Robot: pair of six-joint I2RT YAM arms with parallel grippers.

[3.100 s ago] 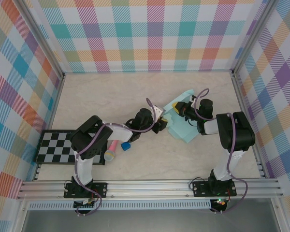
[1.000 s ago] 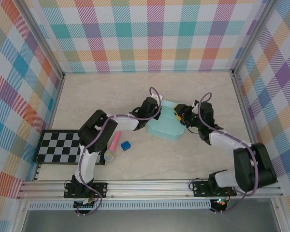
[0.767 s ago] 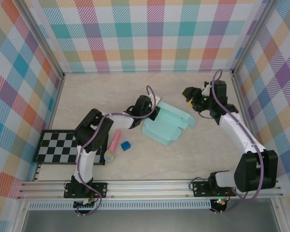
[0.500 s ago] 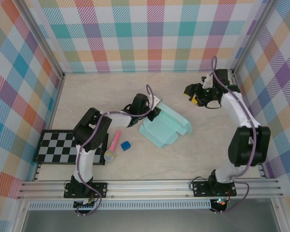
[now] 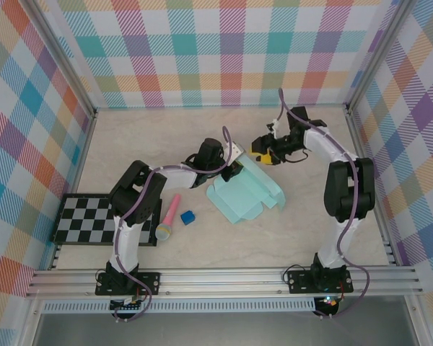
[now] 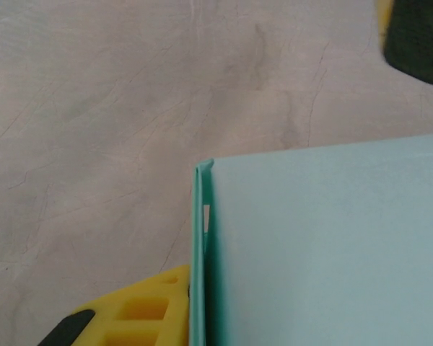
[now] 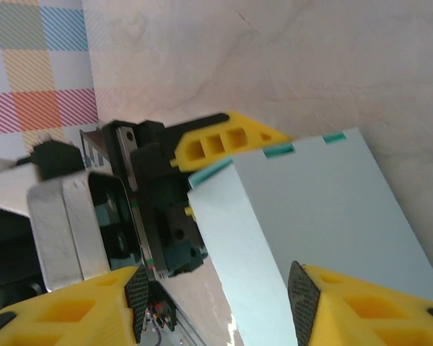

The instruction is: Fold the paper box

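Noted left end effector (image 5: 237,169) clamped on upper-left edge of box (image 5: 245,198), mid-frame. Found right end effector (image 5: 262,153) released, empty, just upper right of box; likely calls for short reach down-left.

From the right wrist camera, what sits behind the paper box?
The left gripper: one yellow finger shows past the paper box; its other finger is covered by the card.

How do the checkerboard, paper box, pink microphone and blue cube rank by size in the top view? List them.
1. checkerboard
2. paper box, close to it, so unsure
3. pink microphone
4. blue cube
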